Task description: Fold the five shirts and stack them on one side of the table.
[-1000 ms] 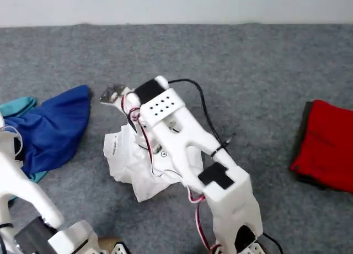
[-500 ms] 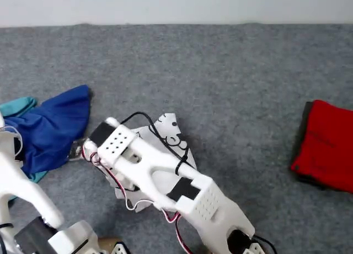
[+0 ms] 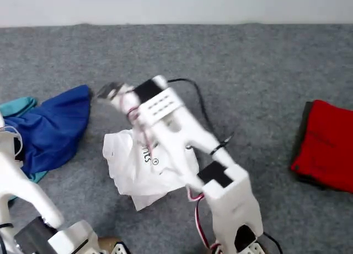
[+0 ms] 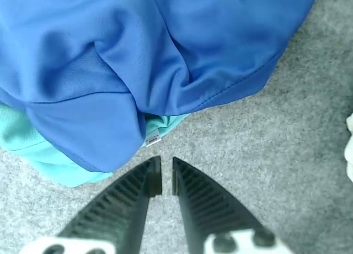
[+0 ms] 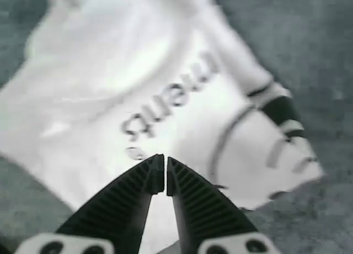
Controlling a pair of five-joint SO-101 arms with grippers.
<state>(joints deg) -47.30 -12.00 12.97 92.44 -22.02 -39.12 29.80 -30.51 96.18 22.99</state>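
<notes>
A crumpled white shirt [image 3: 128,168] with dark print lies in the middle of the grey table. My right gripper [image 3: 110,91] hovers above it; in the right wrist view the gripper [image 5: 165,174] is shut and empty over the white shirt [image 5: 138,83]. A blue shirt [image 3: 52,127] lies bunched at the left over a teal shirt [image 3: 16,106]. My left gripper [image 4: 166,176] is slightly open and empty above the table, beside the hem of the blue shirt [image 4: 165,44] and the teal shirt [image 4: 33,149].
A folded red shirt [image 3: 328,143] rests on a dark garment [image 3: 305,118] at the table's right edge. The left arm [image 3: 19,179] stands at the front left. A pale wall [image 3: 176,5] borders the far edge. Bare grey surface [image 3: 248,72] stretches across the back and centre right.
The right arm swung down to the left across the white shirt, then back up to its former spot. The white shirt was dragged and now lies differently. The left arm kept still.
</notes>
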